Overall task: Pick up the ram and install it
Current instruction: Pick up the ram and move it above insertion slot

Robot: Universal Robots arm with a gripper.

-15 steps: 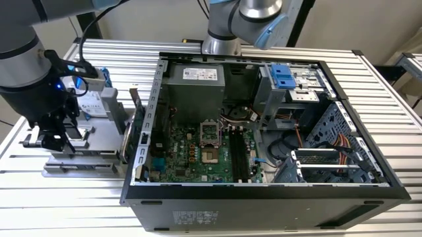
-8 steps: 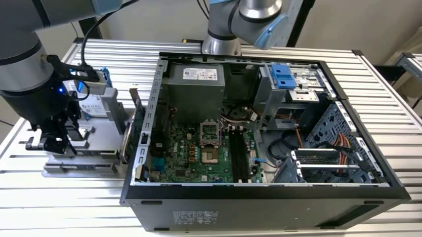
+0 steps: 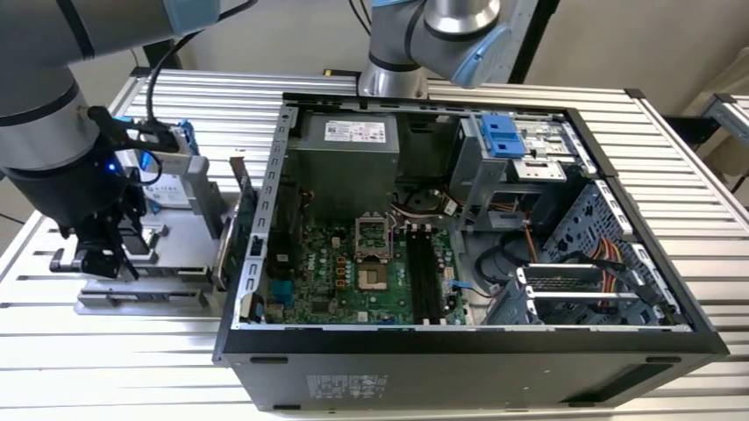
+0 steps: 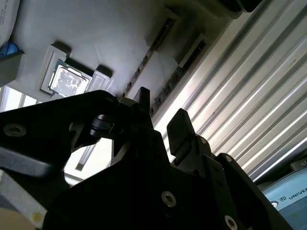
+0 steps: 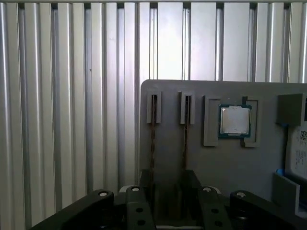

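Two ram sticks stand on edge in slots of a grey parts tray (image 5: 230,167); in the first wrist view one stick (image 5: 153,134) lines up with the inner edge of one finger and the other stick (image 5: 186,139) runs into the gap between the fingers. Both sticks (image 4: 175,79) appear as dark strips in the second wrist view. My gripper (image 5: 175,203) hovers just above the tray, open, with nothing between its fingers (image 4: 180,124). In the exterior view the gripper (image 3: 100,263) hangs over the tray (image 3: 153,298) at the exterior view's left.
A square silver CPU (image 5: 235,120) lies in the tray beside the sticks. A hard drive (image 3: 170,189) and an expansion card (image 3: 240,219) stand upright in it. The open computer case (image 3: 468,342) holds the motherboard (image 3: 351,281) with memory slots (image 3: 424,276). Another arm's base (image 3: 392,74) stands behind.
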